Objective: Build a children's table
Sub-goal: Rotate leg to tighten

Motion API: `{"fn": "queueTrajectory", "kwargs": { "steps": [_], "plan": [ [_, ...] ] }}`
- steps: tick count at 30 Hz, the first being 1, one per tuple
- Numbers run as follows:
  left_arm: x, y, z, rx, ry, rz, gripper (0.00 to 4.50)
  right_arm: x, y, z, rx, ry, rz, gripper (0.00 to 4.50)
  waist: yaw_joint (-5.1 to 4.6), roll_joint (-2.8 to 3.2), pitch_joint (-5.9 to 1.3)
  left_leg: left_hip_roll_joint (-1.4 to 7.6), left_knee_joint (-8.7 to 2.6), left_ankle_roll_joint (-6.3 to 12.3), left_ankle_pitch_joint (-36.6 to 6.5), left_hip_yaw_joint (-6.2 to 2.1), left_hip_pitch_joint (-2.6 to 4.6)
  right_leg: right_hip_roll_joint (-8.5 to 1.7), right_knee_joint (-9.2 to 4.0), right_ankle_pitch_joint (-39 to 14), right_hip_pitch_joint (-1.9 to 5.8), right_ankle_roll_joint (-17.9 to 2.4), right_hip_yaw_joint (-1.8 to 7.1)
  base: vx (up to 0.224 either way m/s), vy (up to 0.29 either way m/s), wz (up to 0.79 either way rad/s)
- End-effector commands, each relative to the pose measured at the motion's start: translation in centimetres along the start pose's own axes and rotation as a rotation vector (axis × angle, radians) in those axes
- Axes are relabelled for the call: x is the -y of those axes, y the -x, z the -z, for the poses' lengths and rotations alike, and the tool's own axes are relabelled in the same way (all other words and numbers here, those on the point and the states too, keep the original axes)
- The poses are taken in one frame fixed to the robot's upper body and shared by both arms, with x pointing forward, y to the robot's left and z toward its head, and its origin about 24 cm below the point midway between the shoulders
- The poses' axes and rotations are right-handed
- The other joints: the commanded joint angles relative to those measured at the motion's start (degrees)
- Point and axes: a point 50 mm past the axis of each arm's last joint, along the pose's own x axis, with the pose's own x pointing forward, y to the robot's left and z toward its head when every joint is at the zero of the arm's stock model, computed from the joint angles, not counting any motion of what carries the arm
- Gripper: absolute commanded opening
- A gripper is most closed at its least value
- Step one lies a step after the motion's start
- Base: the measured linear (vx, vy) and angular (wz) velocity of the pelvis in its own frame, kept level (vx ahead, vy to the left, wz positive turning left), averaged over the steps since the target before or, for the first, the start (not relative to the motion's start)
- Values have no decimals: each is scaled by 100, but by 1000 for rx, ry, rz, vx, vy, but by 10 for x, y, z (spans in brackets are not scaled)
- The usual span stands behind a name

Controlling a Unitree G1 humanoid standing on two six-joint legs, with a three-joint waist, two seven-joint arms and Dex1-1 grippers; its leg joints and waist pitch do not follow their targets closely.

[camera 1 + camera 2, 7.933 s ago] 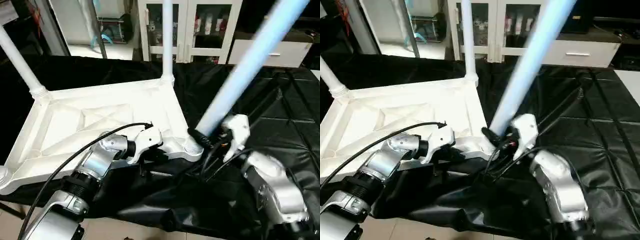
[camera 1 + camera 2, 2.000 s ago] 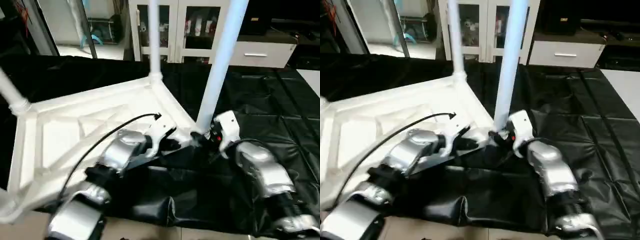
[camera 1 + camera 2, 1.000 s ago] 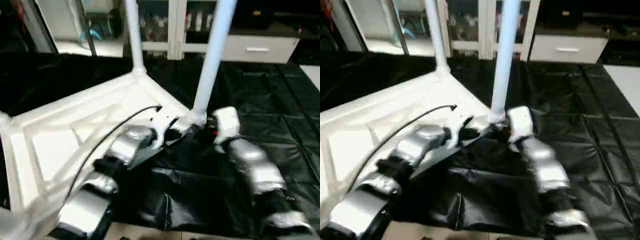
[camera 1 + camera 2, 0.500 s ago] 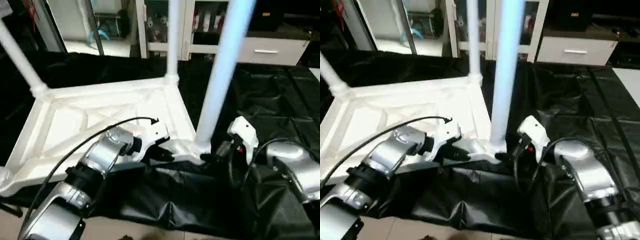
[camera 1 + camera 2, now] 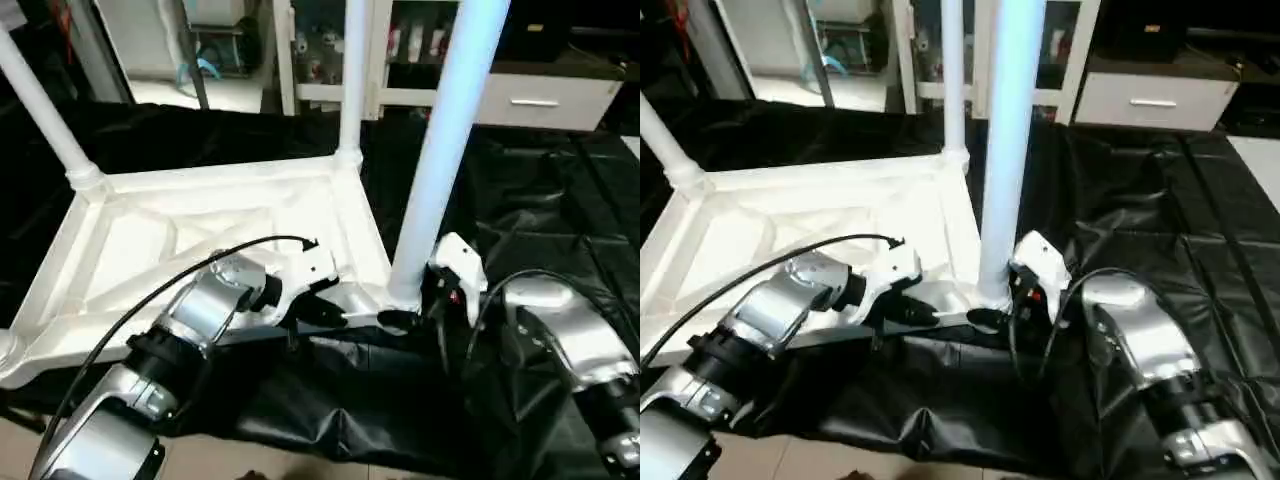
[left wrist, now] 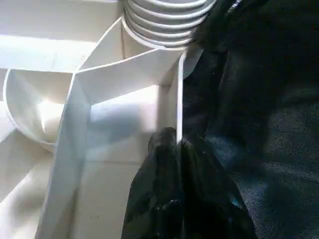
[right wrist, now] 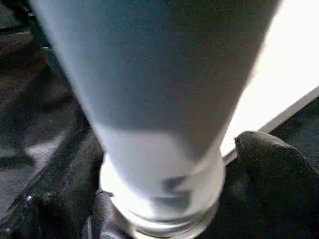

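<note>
The white tabletop [image 5: 200, 230] lies underside up on black cloth, its X ribs showing. Three white legs stand in its corner sockets: one at the far left [image 5: 40, 105], one at the back [image 5: 352, 80], one at the near right [image 5: 440, 160]. My left gripper [image 5: 335, 312] is shut on the thin front rim [image 6: 180, 99] of the tabletop, close to the ribbed near right socket [image 6: 164, 20]. My right gripper [image 7: 164, 199] is open, with a black finger [image 7: 279, 169] on either side of the near right leg's foot and a gap beside it.
The black cloth [image 5: 540, 190] covers the work surface and hangs in folds over its near edge, with floor [image 5: 250, 465] below. A white glass-door cabinet [image 5: 400, 50] and a drawer unit [image 5: 540, 100] stand behind. A black cable [image 5: 200, 265] arcs over my left forearm.
My right gripper has moved in from the right, and its fingers now straddle the near right leg's foot. The left gripper keeps its hold on the rim. The camera has shifted.
</note>
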Motion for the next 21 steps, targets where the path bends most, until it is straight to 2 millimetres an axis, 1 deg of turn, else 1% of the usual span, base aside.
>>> {"fn": "queueTrajectory", "kwargs": {
  "steps": [1,3,4,6,8,10,11,12,13,14,15,16,19,21],
  "plan": [
    [9,-10,11,-49,26,52,0,2,-2,-5,6,25,-2,443,13,-72,-356,298,-437,248,-1375,-137,57,-319,-337,-1451,286,-1482,214,0,0,0],
    [10,-10,12,-50,29,57,0,2,-1,-3,0,29,-9,443,13,-70,-362,298,-437,254,-1366,-141,55,-321,-338,-1466,295,-1465,214,0,0,0],
    [10,-10,12,-50,29,57,0,2,-1,-3,0,29,-9,425,10,-70,-366,300,-435,269,-1319,-141,53,-316,-327,-1391,294,-1483,213,0,0,0],
    [11,-10,12,-50,30,58,0,3,0,-2,1,28,-11,425,13,-72,-374,295,-421,316,-1230,-134,47,-310,-316,-1251,298,-1525,209,0,0,0],
    [11,-10,12,-51,30,58,0,3,-1,-1,1,28,-24,397,19,-78,-376,298,-418,352,-1201,-136,45,-316,-306,-1216,304,-1553,207,0,0,0],
    [10,-9,11,-51,30,56,0,3,-1,-1,-2,33,-34,386,23,-74,-374,299,-416,368,-1193,-134,47,-312,-308,-1225,301,-1562,205,0,0,0],
    [10,-8,11,-52,30,54,0,3,-1,0,-4,34,-36,386,23,-60,-372,299,-418,369,-1225,-134,46,-310,-312,-1244,301,-1564,204,0,0,0],
    [9,-8,11,-52,30,52,0,3,-1,0,-6,36,-39,366,25,-69,-375,299,-416,365,-1220,-137,45,-314,-308,-1245,307,-1560,203,0,0,0],
    [9,-7,12,-52,30,52,0,4,-1,0,-6,36,-39,354,29,-45,-376,299,-417,360,-1225,-140,49,-316,-307,-1244,305,-1565,203,0,0,0],
    [9,-7,12,-53,30,51,0,4,-1,0,-4,35,-40,354,24,-53,-379,298,-414,360,-1218,-136,49,-313,-308,-1221,305,-1572,201,0,0,0],
    [9,-7,12,-53,31,51,0,4,-1,1,-1,32,-42,344,24,-58,-381,295,-410,366,-1206,-135,46,-311,-304,-1179,307,-1592,201,0,0,0],
    [9,-7,13,-55,31,51,0,4,-2,1,2,28,-39,333,17,-30,-380,298,-411,359,-1221,-135,50,-303,-307,-1154,305,-1595,199,0,0,0],
    [10,-8,15,-56,35,55,0,4,-3,1,7,21,-37,309,8,-57,-377,294,-415,355,-1272,-134,50,-301,-307,-1186,309,-1603,197,0,0,0],
    [10,-8,15,-56,35,56,0,4,-4,1,8,21,-37,301,0,-50,-373,297,-422,332,-1324,-139,52,-303,-315,-1295,308,-1574,197,0,0,0]
  ]
}}
